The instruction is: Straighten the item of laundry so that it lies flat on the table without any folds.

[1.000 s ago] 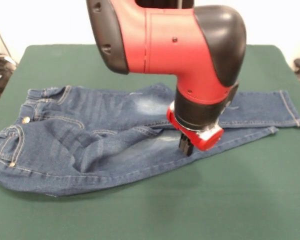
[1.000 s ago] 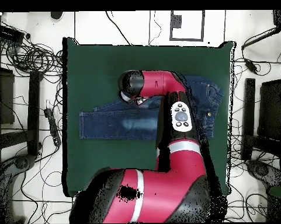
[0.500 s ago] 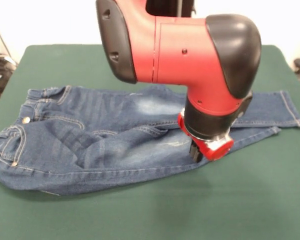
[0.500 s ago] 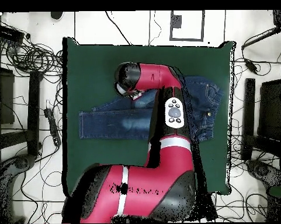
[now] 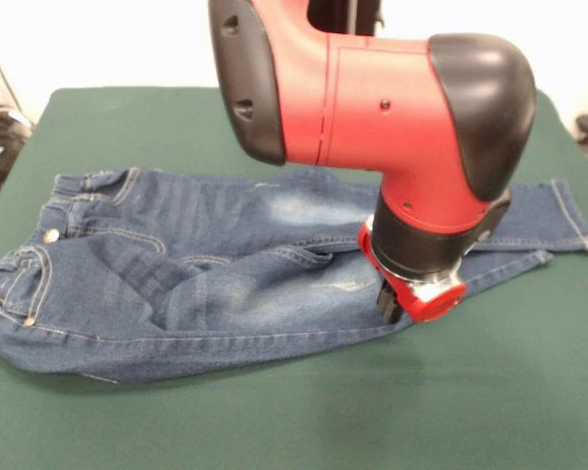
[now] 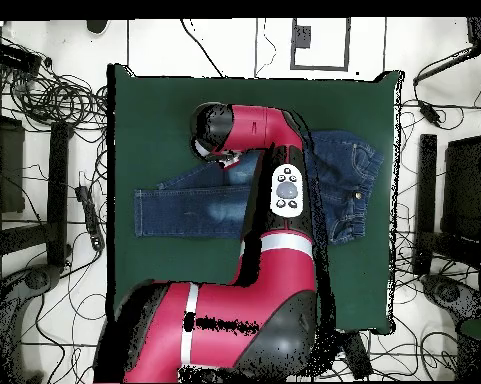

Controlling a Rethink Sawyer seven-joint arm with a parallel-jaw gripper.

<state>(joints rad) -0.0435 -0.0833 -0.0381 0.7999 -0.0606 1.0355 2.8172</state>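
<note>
Hovering low at the near leg's edge
Gripper (image 5: pixel 392 305) meets jeans (image 5: pixel 206 274), possibly pinching; opening unclear. Long axis runs sideways, waistband far off on table (image 5: pixel 294 411).

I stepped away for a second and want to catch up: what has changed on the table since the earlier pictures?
In the front view the claw slid right along the lower leg of the jeans, toward the cuffs, staying low at the cloth. The arm above followed. The jeans barely shifted; the waist stays bunched and folded on the green table.
</note>
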